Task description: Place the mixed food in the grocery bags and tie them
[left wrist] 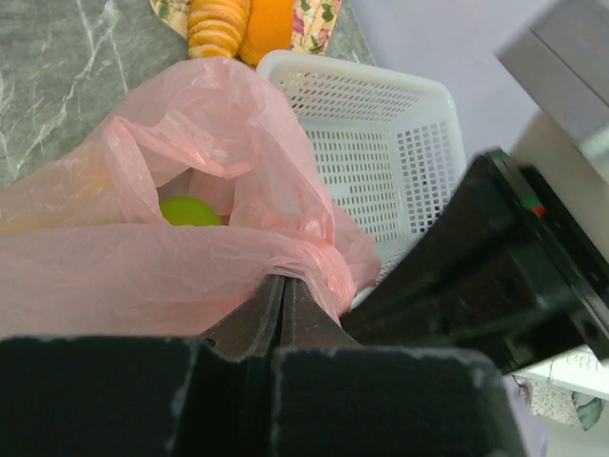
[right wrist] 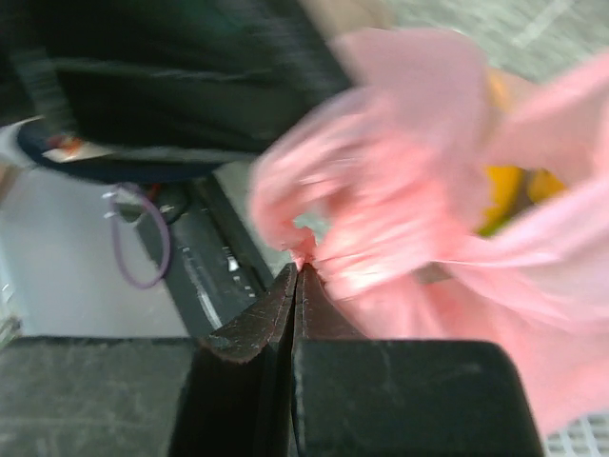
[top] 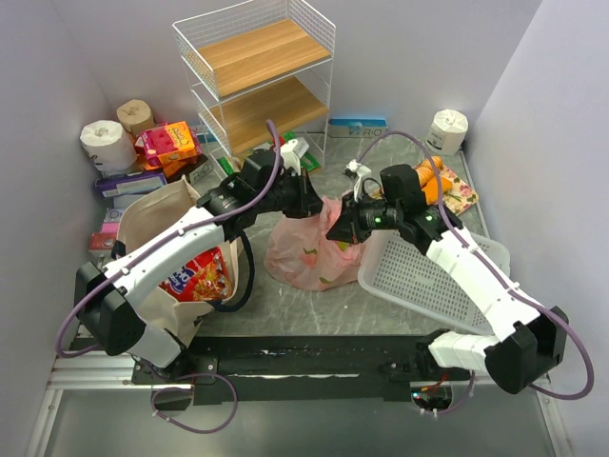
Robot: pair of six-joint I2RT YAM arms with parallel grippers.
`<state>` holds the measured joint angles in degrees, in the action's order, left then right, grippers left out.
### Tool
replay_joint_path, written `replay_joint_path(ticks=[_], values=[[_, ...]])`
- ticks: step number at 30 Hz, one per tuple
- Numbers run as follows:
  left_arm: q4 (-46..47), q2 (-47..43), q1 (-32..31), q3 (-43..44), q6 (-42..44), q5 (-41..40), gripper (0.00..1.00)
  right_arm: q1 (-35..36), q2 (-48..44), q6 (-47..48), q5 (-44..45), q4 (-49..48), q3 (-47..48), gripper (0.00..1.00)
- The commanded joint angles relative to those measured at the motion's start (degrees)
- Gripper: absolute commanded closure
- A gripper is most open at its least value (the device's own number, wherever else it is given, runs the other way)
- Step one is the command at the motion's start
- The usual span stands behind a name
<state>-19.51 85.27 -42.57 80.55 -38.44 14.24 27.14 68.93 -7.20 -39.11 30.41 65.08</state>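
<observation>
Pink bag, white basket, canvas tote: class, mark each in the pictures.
pink bag (top: 303, 255), top external view, on its bulging lower body.
white basket (top: 423, 276), top external view, on its perforated surface.
canvas tote (top: 145, 211), top external view, on its beige side panel.

Pink plastic bag (top: 306, 252), green apple (left wrist: 188, 210) inside, stands right of the beige tote (top: 152, 214) holding a snack packet (top: 202, 274)

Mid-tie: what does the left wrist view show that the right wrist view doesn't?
Only left wrist: a green apple inside the pink bag, and the left gripper shut on bunched plastic. Only right wrist: something yellow in the bag, a purple cable, and the right gripper shut on a twisted bit of plastic; this view is blurred. Both: the same bag, pinched in shut jaws.
</observation>
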Motion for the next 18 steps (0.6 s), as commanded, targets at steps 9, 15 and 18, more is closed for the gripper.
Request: replay_joint_path(ticks=[9, 15, 18], values=[[1.4, -4.2, 0.3, -0.7, -0.2, 0.6, 0.99, -0.1, 2.3, -4.5, 19.1, -3.9, -3.7, 1.0], [1.8, -4.1, 0.4, -0.6, 0.6, 3.3, 0.99, -0.2, 2.7, -6.6, 22.4, -12.2, -7.7, 1.0], [2.9, -3.6, 0.5, -1.2, 0.9, 6.1, 0.99, -0.2, 3.7, -8.9, 21.2, -18.4, -9.3, 1.0]])
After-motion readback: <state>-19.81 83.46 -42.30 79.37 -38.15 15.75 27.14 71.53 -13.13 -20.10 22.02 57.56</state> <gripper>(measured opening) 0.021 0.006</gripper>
